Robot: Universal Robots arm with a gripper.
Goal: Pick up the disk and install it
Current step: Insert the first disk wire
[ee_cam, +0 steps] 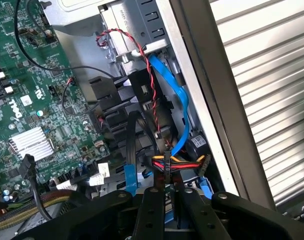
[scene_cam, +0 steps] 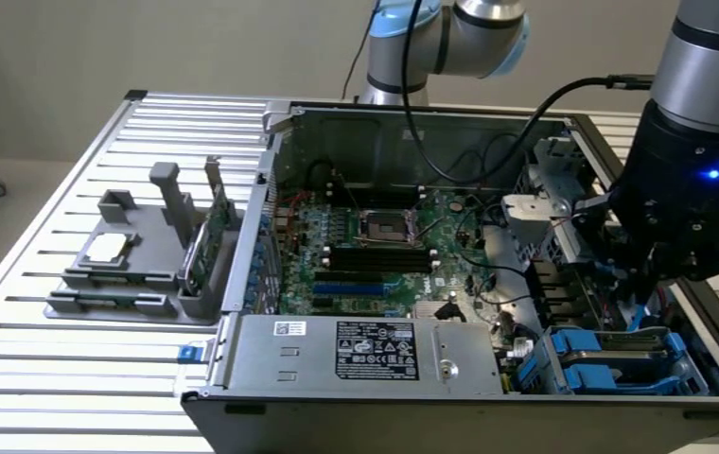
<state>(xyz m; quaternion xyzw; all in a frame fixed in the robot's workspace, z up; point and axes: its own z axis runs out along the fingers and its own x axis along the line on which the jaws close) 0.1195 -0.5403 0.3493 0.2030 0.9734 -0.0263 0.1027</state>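
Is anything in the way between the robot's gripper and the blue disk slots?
Yes. A tied bundle of coloured wires and a blue flat cable run just ahead of the gripper, beside the blue-framed bays.

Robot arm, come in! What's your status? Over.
Gripper low in the case, drive corner, jaws nearly shut. Disk: can't confirm a hold; blue strip beside the jaws. Cable bundle close ahead.

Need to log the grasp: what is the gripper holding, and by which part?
Cannot be told: the gripper sits low in the case by the blue bays, cables just ahead.
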